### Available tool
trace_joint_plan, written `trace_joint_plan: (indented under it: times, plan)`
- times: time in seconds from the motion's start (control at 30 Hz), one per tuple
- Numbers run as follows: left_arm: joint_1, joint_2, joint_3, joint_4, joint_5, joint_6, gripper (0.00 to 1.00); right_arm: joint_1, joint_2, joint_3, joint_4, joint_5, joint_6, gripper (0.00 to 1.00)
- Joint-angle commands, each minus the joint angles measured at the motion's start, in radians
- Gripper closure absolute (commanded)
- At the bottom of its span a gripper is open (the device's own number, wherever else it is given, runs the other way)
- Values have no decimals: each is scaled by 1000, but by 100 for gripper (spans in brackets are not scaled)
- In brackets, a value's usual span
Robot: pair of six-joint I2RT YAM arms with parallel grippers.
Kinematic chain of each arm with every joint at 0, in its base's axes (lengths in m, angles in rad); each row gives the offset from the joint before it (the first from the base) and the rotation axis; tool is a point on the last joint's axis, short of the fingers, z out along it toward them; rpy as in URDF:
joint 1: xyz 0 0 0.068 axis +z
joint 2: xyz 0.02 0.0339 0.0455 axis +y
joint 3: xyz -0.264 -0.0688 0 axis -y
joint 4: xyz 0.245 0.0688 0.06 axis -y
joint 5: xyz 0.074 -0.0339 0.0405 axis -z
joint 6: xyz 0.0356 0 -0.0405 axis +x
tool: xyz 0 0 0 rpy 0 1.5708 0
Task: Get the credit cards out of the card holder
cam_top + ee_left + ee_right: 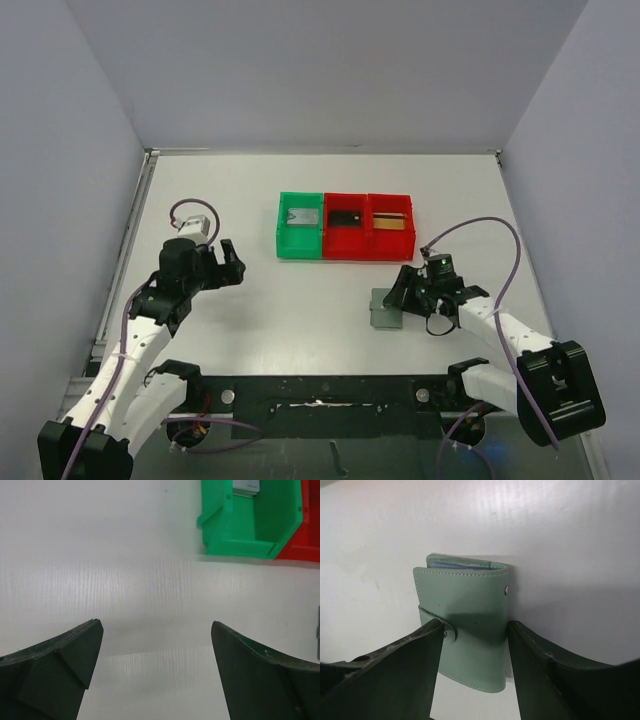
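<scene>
The card holder [462,595] is lying shut at five o'clock from the green bin [300,252]. The right gripper [476,626] is over it, though I cannot tell if it is pinching. The left gripper [156,624] is gaping wide.

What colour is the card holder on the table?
The card holder is pale sage green, clearest in the right wrist view.

Nothing is reading as text, number or brand from where I'm standing. The card holder [465,625] is showing only a plain stitched face with small snap studs. The cards [392,221] lying in the green bin [283,228] and the red bins [366,232] are coming through too small for any print to be made out.
</scene>
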Motion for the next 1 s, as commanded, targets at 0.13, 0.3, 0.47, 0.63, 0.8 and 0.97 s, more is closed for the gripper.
trace_joint_plan:
  times: [0.13,0.3,0.47,0.63,0.8,0.97]
  plan:
    - [-22,-57,-27,151,333,-207,15,206,-2,-47,193,63,169,48]
    - [-206,-50,-129,364,287,-383,21,311,84,-2,241,57,163,48]
    - [-477,156,-62,399,64,-365,25,365,123,25,264,108,170,52]
    - [-602,390,73,434,-54,-355,35,360,76,13,284,130,171,53]
    - [-704,586,257,368,-144,-306,36,340,22,-8,286,144,224,56]
    - [-744,718,314,412,-141,-286,38,299,-25,-90,347,122,250,59]
